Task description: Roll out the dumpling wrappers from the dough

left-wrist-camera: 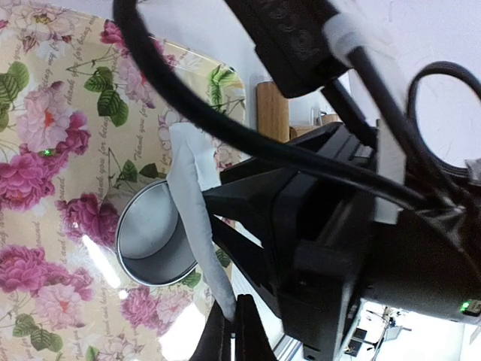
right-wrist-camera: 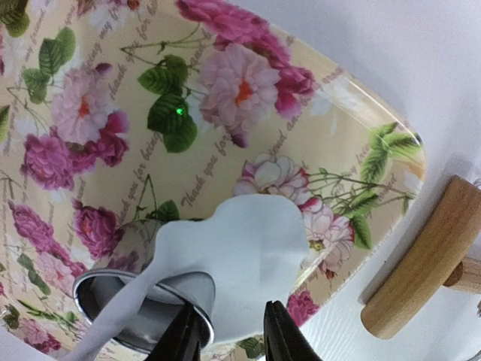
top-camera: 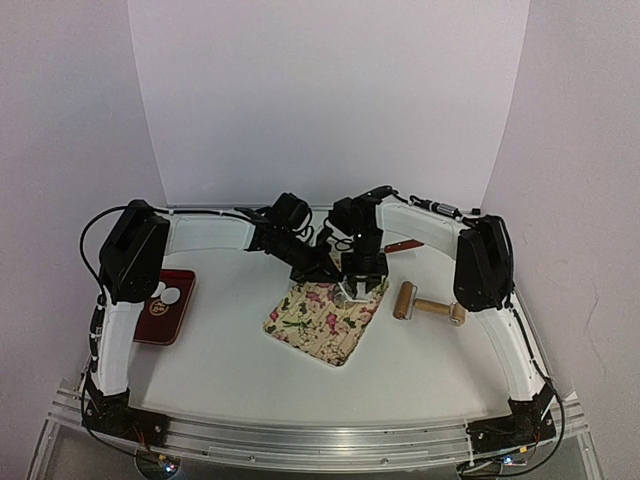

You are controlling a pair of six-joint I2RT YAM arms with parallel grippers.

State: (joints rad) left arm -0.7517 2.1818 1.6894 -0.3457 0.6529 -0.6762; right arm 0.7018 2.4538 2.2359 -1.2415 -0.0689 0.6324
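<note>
A thin white dough sheet (right-wrist-camera: 244,259) lies draped over a metal ring cutter (right-wrist-camera: 139,304) on the floral board (top-camera: 318,325). The sheet also shows in the left wrist view (left-wrist-camera: 194,214), hanging across the ring cutter (left-wrist-camera: 150,237). My left gripper (left-wrist-camera: 231,331) is shut on the sheet's edge and holds it up off the board. My right gripper (right-wrist-camera: 231,338) hovers over the ring's edge with its jaws apart, dough and the ring's rim in the gap. Two dumpling wrappers (top-camera: 171,296) lie on the red tray (top-camera: 160,325) at the left.
A wooden rolling pin (top-camera: 422,304) lies right of the board, also in the right wrist view (right-wrist-camera: 421,259). A red-handled tool (top-camera: 401,247) lies beside the right gripper. Both grippers crowd together over the board's far corner.
</note>
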